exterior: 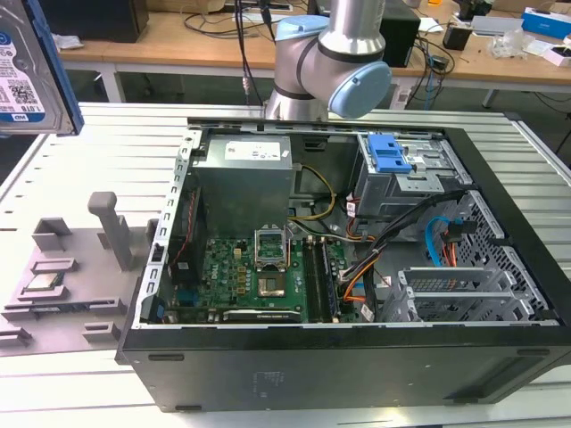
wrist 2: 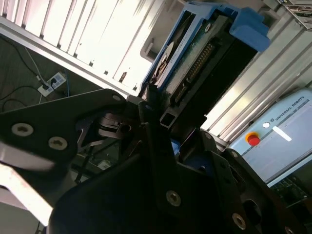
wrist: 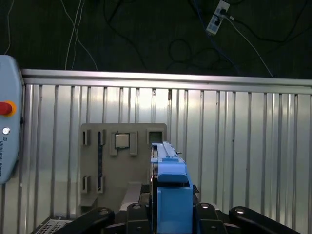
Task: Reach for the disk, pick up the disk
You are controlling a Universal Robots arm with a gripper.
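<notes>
"Second wrist view first: what sits closest?"

"The claw (wrist 2: pixel 158 109), pressed together on the near end of the disk (wrist 2: pixel 195 53). Its blue bracket (wrist 2: pixel 246 24) runs out past the fingertips, and a row of connector pins shows along one edge."

"How will it handle, do you think?"

"Stiff, and probably dense for its size. The metal faces look smooth enough to slip, and the pin side looks delicate. I'd rate the bracket's plastic sides the safer hold. With only one end pinched, the far end acts as a lever, so a knock there could twist it."

"And beyond it, in the first wrist view?"

"The disk (wrist: pixel 168 165) is edge-on over the ribbed metal counter (wrist: pixel 234 146). Past it lies a grey fixture plate (wrist: pixel 95 165) with a processor chip (wrist: pixel 122 141) seated in it. Farther off, the counter's edge drops to a dark floor with cables. A pendant with a red button (wrist: pixel 4 108) lies off to one side."

"Any room to move?"

"Plenty, I'd judge. In the exterior view the disk (exterior: pixel 27 71) hangs high at that view's left, well apart from the open computer case (exterior: pixel 357 374)."
</notes>
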